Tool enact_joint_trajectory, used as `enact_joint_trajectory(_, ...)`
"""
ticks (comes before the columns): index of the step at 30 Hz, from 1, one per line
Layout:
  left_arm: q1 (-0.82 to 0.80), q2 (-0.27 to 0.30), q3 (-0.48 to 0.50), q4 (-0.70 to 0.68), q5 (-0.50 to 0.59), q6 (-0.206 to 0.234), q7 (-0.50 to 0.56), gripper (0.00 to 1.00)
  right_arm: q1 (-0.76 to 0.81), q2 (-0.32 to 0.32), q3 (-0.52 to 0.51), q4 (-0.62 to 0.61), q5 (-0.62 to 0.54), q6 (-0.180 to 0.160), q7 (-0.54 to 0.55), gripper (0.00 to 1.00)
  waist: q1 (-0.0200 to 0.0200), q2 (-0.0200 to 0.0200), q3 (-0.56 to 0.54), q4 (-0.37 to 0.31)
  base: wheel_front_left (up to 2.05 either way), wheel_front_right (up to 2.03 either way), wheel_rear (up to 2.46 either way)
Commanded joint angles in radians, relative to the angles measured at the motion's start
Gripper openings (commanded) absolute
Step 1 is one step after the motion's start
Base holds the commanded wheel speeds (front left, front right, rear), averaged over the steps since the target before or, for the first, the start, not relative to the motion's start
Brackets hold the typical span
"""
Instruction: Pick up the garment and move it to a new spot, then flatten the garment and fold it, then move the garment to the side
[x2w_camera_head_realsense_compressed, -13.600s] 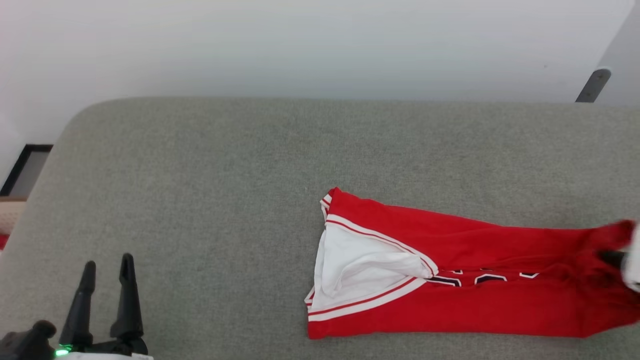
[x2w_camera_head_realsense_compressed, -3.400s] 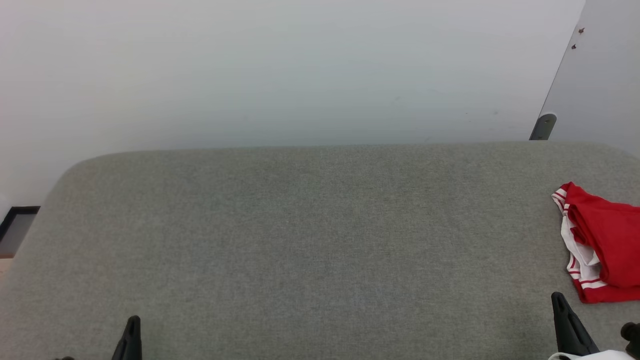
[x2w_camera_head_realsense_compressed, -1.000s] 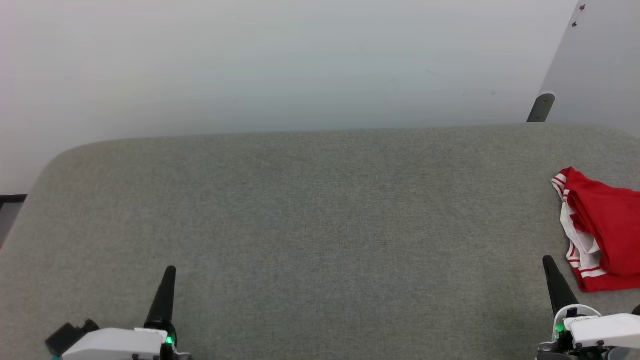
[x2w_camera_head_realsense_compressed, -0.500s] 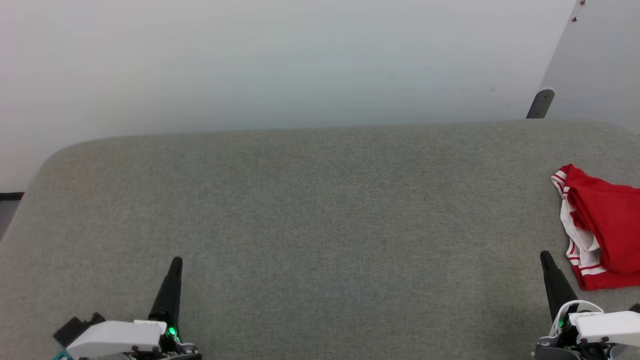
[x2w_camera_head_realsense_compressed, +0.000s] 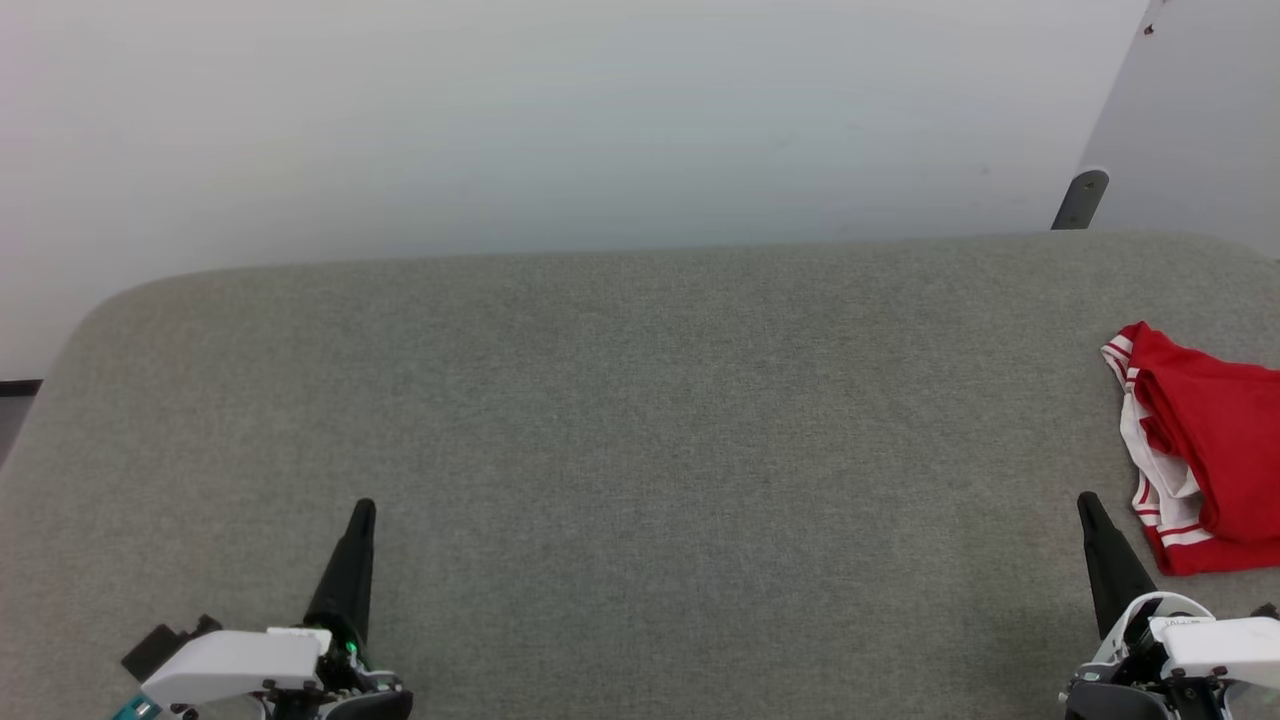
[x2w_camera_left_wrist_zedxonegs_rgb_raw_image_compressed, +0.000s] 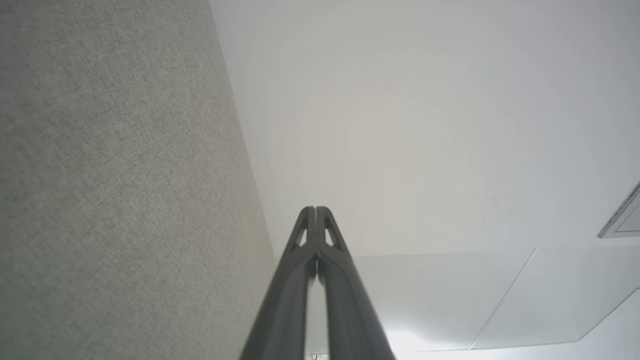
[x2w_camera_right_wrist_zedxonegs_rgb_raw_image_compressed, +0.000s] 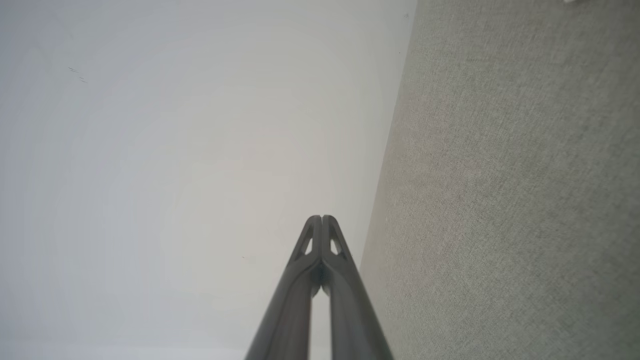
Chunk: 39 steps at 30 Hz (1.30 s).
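Over the last half second both grippers have edged a little higher in the head view. The whole scene has slid up slightly with the camera, and the garment keeps its folded shape.

**Grey padded surface** (x2w_camera_head_realsense_compressed: 640, 450): one, covering the lower two thirds of the head view. Its far corner is rounded at 10 o'clock, and its near and right edges are cut off by the frame. Open room runs from 9 o'clock through the centre to about 3 o'clock.

**Pale wall** (x2w_camera_head_realsense_compressed: 560, 120): behind the far edge at 12 o'clock. At 2 o'clock stands one slanted light panel (x2w_camera_head_realsense_compressed: 1200, 110) with one dark bracket (x2w_camera_head_realsense_compressed: 1078, 198) at its foot.

**Garment** (x2w_camera_head_realsense_compressed: 1215, 450): one, red with white, red-striped trim. It lies folded on the surface at 3 o'clock. The frame crops its right part, so its full extent and the number of folds cannot be made out. Nothing grips it.

**Left gripper** (x2w_camera_head_realsense_compressed: 362, 508) (x2w_camera_left_wrist_zedxonegs_rgb_raw_image_compressed: 316, 210): at 7 o'clock and well apart from the garment. In the head view it reads as a single dark spike. Its wrist view shows two fingers pressed together at the tips, holding nothing.

**Right gripper** (x2w_camera_head_realsense_compressed: 1086, 500) (x2w_camera_right_wrist_zedxonegs_rgb_raw_image_compressed: 321, 218): at 4 o'clock, near the garment's lower left corner without touching it. Its two fingers are likewise closed tip to tip and hold nothing.
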Motion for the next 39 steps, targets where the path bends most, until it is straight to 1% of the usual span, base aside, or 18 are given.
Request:
enact_joint_trajectory(1, -0.012, -0.003, 0.003, 0.001, -0.013, -0.003, 0.005, 0.0, -0.016, 0.004, -0.003, -0.005, 0.02, 0.0, 0.004, 0.0, 0.0001, 0.0, 0.001, 0.0, 0.0, 0.0, 0.0)
enact_joint_trajectory(6, -0.019, -0.008, 0.004, 0.004, -0.039, -0.004, 0.013, 0.0, -0.021, 0.008, -0.005, -0.004, 0.05, 0.0, 0.012, 0.0, 0.0001, 0.0, 0.004, -0.001, 0.0, 0.0, 0.0)
enact_joint_trajectory(39, -0.018, -0.007, 0.003, 0.003, -0.037, -0.004, 0.012, 0.0, -0.014, 0.007, -0.004, -0.004, 0.046, 0.0, 0.012, 0.0, 0.0001, 0.0, 0.004, -0.001, 0.0, 0.0, 0.0)
